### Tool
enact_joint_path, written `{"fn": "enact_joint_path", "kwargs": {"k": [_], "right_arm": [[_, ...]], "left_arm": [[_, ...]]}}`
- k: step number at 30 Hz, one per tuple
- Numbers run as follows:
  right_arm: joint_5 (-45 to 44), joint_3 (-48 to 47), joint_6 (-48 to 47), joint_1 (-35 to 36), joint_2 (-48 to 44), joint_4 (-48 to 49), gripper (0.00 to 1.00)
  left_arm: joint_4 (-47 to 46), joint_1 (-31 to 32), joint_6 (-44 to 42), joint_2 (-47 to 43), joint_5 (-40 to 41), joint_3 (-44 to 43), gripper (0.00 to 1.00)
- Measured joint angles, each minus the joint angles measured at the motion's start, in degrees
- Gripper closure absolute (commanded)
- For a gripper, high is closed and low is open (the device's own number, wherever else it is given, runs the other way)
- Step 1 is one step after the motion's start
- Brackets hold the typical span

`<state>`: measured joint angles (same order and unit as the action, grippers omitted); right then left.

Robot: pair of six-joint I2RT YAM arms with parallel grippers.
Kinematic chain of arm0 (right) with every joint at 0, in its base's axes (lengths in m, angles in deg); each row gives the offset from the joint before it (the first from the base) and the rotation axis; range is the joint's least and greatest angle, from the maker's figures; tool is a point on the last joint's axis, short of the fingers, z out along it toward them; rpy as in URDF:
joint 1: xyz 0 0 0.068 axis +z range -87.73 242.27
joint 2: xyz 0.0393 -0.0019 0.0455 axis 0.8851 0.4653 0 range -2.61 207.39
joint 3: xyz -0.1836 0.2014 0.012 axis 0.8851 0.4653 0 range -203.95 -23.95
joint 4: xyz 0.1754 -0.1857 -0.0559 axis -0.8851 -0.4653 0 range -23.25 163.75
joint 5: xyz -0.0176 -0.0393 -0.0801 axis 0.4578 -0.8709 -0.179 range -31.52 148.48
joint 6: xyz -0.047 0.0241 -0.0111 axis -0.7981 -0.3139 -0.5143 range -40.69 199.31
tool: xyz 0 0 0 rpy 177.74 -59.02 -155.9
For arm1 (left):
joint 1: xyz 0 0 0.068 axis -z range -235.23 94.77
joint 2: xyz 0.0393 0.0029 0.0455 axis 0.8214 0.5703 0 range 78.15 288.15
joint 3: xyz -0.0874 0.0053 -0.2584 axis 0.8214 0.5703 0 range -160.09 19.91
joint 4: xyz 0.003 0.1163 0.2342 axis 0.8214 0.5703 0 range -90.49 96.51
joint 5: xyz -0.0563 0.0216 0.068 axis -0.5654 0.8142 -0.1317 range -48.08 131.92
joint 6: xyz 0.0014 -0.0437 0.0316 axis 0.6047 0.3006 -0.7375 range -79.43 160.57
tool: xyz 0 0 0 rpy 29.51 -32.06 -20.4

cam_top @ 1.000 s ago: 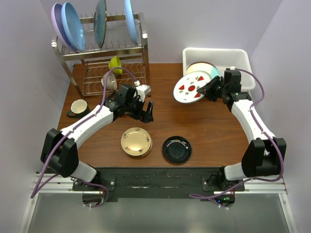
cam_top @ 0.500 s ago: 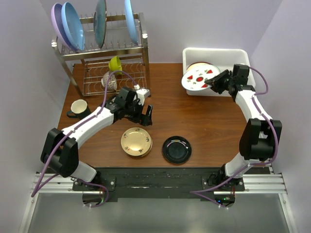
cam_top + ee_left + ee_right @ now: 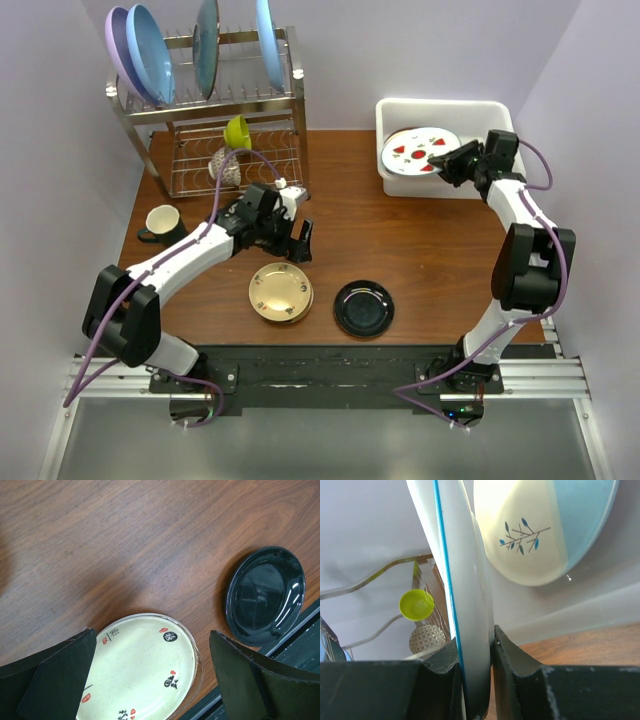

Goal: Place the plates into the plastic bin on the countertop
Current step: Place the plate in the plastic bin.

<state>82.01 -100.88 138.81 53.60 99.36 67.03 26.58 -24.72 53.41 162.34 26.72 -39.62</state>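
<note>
My right gripper [image 3: 447, 160] is shut on the rim of the white plate with red spots [image 3: 418, 151] and holds it over the white plastic bin [image 3: 446, 108] at the back right. In the right wrist view the plate [image 3: 470, 610] stands edge-on between my fingers, above a cream-and-teal plate [image 3: 540, 525] lying in the bin. My left gripper [image 3: 298, 240] is open and empty, just above the gold-tan plate [image 3: 281, 292] on the countertop [image 3: 400, 250]. That plate [image 3: 145, 672] shows between my fingers in the left wrist view. The glossy black plate [image 3: 364, 307] lies to its right.
A two-tier steel wire rack [image 3: 215, 110] at the back left holds blue and lilac plates, a lime-green bowl [image 3: 238, 131] and a patterned cup. A dark mug [image 3: 161, 222] stands at the left edge. Purple walls close in the back and sides.
My right gripper has carried the red-spotted plate back and to the right, from beside the bin to over it. My left gripper has moved slightly toward the gold-tan plate.
</note>
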Motion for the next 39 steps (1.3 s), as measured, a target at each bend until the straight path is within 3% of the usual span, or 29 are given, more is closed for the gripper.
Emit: {"fn": "enact_joint_path", "kwargs": {"k": [16, 39], "right_arm": [[-2.08, -4.90, 0.96, -0.39, 5.20, 1.31, 1.00], [-5.68, -18.58, 0.74, -0.39, 18.10, -5.09, 1.00]], "left_arm": [[0.07, 0.00, 0.00, -0.59, -0.04, 1.27, 0.00], [0.31, 0.00, -0.07, -0.76, -0.42, 1.29, 0.00]]}}
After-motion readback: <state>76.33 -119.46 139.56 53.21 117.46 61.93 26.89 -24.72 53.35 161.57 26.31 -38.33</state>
